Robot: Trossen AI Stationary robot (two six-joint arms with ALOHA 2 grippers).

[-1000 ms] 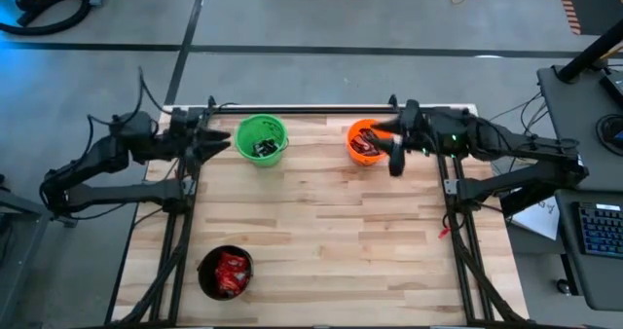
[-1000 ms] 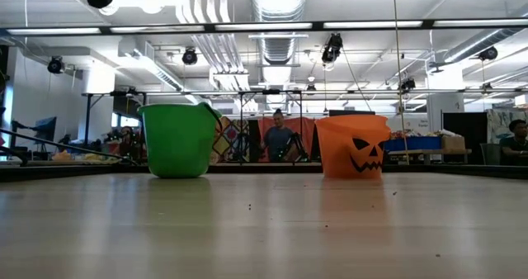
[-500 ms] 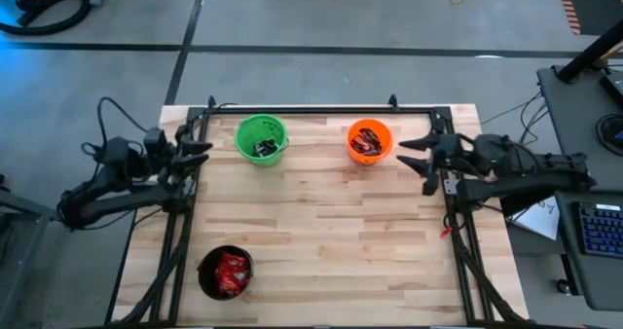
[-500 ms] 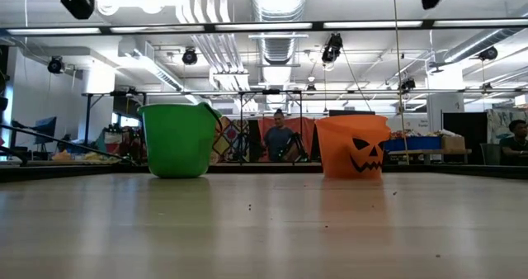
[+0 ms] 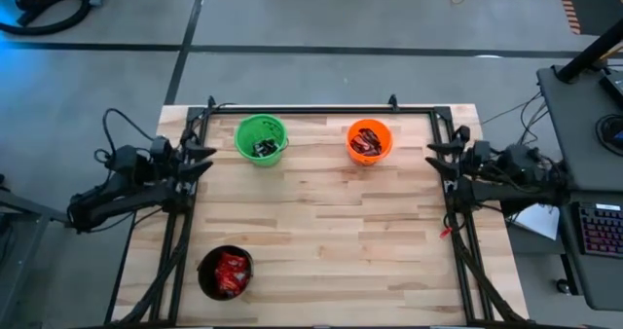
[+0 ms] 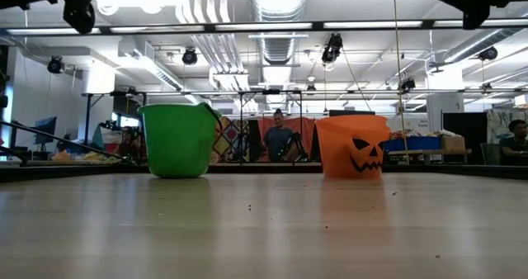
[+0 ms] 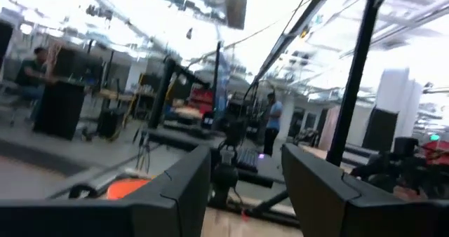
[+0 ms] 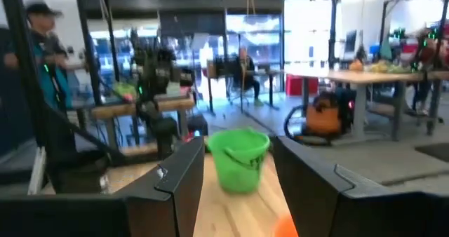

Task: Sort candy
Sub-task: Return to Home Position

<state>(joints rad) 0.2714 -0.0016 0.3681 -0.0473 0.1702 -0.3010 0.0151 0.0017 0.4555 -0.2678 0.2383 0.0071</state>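
Both grippers open and empty.
High view: black candy in the green bucket near the left gripper; brown bars in the orange bucket near the right gripper; red packets well apart from both. Right wrist view: green bucket beyond its spread fingers.

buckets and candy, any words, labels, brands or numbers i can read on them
No readable text in any view.
Orange bucket: only a black pumpkin face, no words.
Green bucket: plain, no label.
Candy: wrappers too small to read.
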